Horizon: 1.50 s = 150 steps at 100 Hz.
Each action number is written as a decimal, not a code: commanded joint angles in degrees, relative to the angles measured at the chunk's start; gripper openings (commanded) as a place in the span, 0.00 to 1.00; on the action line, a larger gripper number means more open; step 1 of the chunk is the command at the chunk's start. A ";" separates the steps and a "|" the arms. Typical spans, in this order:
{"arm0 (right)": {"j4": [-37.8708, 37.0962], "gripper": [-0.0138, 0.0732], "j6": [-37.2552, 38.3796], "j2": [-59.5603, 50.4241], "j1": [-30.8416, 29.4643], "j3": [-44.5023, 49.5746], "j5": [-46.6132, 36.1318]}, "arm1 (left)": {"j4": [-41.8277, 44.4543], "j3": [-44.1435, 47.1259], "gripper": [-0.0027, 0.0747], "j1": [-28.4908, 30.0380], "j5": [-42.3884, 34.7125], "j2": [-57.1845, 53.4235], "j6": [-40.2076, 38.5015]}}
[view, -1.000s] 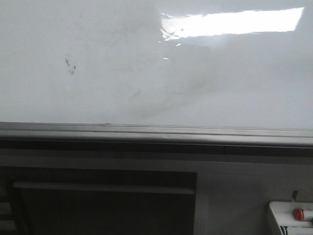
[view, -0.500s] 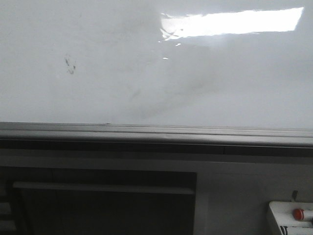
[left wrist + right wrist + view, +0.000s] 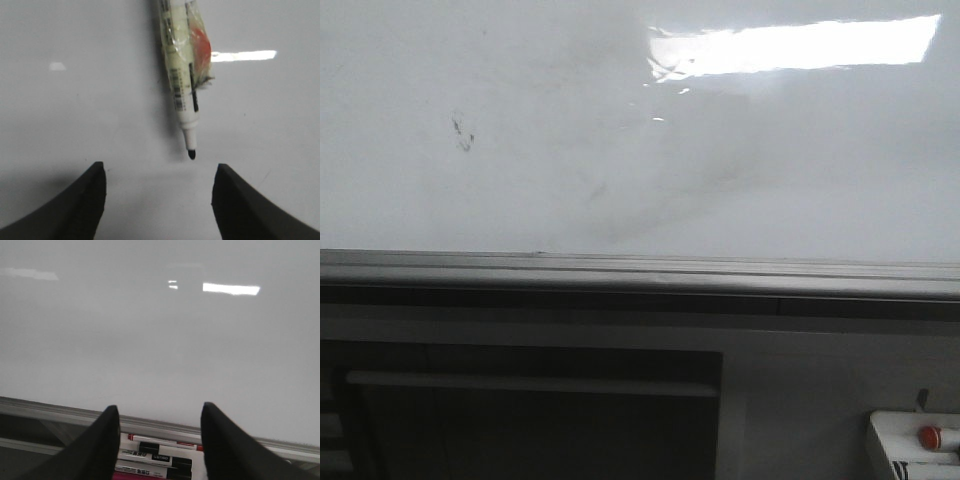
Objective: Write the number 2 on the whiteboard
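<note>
The whiteboard (image 3: 620,150) fills the upper front view, glossy white with grey wipe stains, a bright reflection (image 3: 800,45) and a grey bottom rail (image 3: 640,272). No number 2 shows on it, only a faint dark smudge (image 3: 463,133). Neither gripper shows in the front view. My left gripper (image 3: 159,172) is open and empty. A white marker (image 3: 181,75) with a black tip (image 3: 191,154), wrapped in clear tape, points at the gap between its fingers over a glossy white surface. My right gripper (image 3: 160,415) is open and empty, facing the whiteboard (image 3: 160,330).
Below the right gripper a white tray holds several markers (image 3: 160,457) with black and red caps, just under the rail (image 3: 50,410). In the front view a white tray (image 3: 910,445) with a red-capped marker (image 3: 930,436) sits at the bottom right, and a dark panel (image 3: 530,420) lies under the board.
</note>
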 commanded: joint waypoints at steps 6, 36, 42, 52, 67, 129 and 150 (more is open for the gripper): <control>-0.27 0.54 -0.51 0.72 -0.01 -2.01 -3.78 | -0.90 -5.21 0.56 0.06 -4.60 3.02 0.06; -0.27 0.54 -0.51 0.72 -0.01 -2.01 -3.42 | -1.84 -10.48 0.56 0.06 -4.63 9.98 0.06; -0.27 0.54 -0.51 0.72 -0.01 -2.01 -3.16 | -2.26 -11.00 0.56 0.06 -4.73 10.43 0.06; -0.27 0.54 -0.51 0.72 -0.01 -2.01 -2.69 | -2.26 -10.98 0.56 -0.06 -5.02 10.68 0.06; -0.27 0.54 -0.51 0.72 -0.01 -2.01 -2.69 | -2.26 -10.98 0.48 -0.06 -6.24 10.72 0.06; 1.92 0.54 -0.51 0.72 -0.01 -2.42 -4.00 | 0.18 -11.31 0.01 -0.06 0.15 10.35 0.41; 10.86 0.54 -7.08 5.67 1.65 -7.59 1.09 | 0.18 -11.40 0.01 -4.43 10.37 6.23 15.29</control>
